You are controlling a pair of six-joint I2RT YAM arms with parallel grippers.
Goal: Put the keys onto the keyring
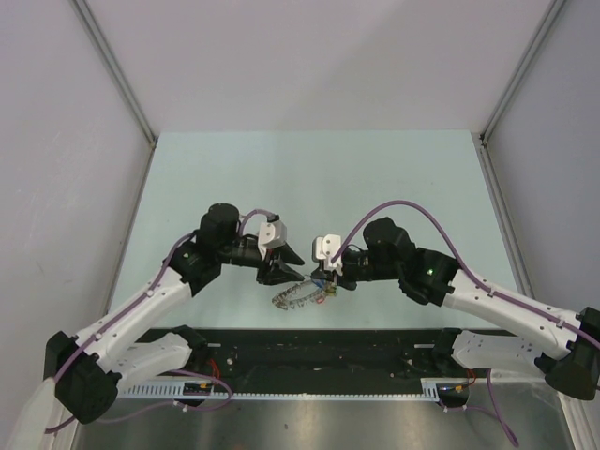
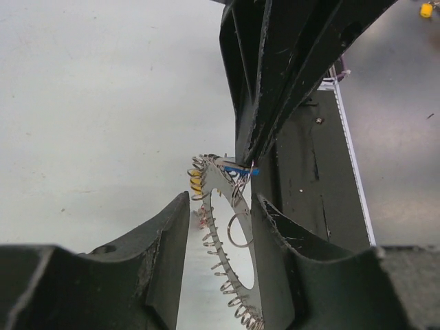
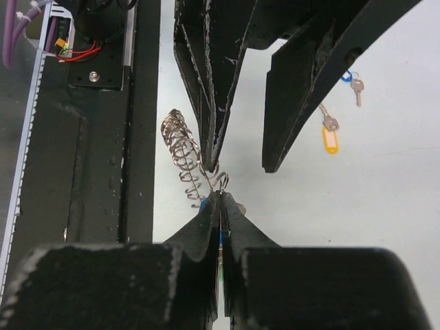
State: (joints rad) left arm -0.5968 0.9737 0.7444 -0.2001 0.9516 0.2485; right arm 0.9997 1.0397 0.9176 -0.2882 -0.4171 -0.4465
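**Right gripper** (image 3: 220, 206): black fingers pressed flat together, no gap at the tips. Clamped at the pinch line: the blue plastic tag of the held key (image 2: 240, 170), visible only as a thin blue sliver. Small wire split ring (image 2: 238, 230) just below it, in front of the keyring's open centre.

**Left gripper** (image 2: 220, 203): partly open, with its two wedge-shaped fingers (image 3: 302, 89) clearly apart and pale table visible through the gap from the right wrist view. In its own wrist view, keyring (image 2: 218, 196) running up between the fingers. Contact with either pad not determinable.

**Keyring**
- Location: between the two sets of fingertips, close to the near edge of the table (image 1: 375, 178), just beyond the black base rail (image 1: 328, 342).
- Construction: curved grey metal band edged with springy wire coils, open in the middle.
- Yellow tags (image 2: 196, 181) hanging at its far end, beside the blue tag.

**Surroundings**
- Matte, pale green tabletop.
- Loose yellow-tagged key (image 3: 331, 141) and loose blue-tagged key (image 3: 350, 79) lying flat, well apart from the keyring, beyond the left fingers.

**Obstructions**
- Right wrist view: left fingers ending just above the pinch point, leaving it and the keyring's coils in view.
- Left wrist view: right fingers covering the area above the blue tag.
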